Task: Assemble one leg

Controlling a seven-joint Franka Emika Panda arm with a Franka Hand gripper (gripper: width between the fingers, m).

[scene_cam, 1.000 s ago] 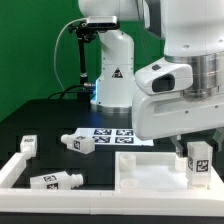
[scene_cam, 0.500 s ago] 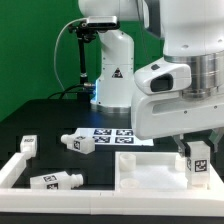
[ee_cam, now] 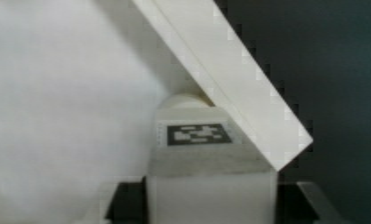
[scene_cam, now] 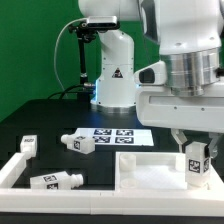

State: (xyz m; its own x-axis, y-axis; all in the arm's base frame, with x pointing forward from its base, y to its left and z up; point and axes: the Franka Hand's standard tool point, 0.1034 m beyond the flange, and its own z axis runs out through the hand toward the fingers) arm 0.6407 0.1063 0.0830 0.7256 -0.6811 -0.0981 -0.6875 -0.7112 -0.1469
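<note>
My gripper [scene_cam: 196, 147] is shut on a leg [scene_cam: 197, 162], a short white post with a black-and-white tag. It holds the leg upright at a corner of the large white panel [scene_cam: 145, 168] on the exterior view's right. In the wrist view the leg [ee_cam: 207, 150] stands between my dark fingers [ee_cam: 132, 203], with its far end against the panel's raised rim [ee_cam: 214, 62]. Whether the leg is seated in the panel is hidden. Three more legs lie loose on the table: one [scene_cam: 82, 142] near the marker board, one [scene_cam: 56, 180] at the front, and one [scene_cam: 28, 145] to the left.
The marker board [scene_cam: 112, 133] lies at the foot of the robot's base. Long white border bars [scene_cam: 18, 168] run along the left and the front of the black table. A green wall stands behind.
My wrist has turned about its upright axis, so the hand's housing now faces another way. The leg stays in my grip at the same corner of the panel.
</note>
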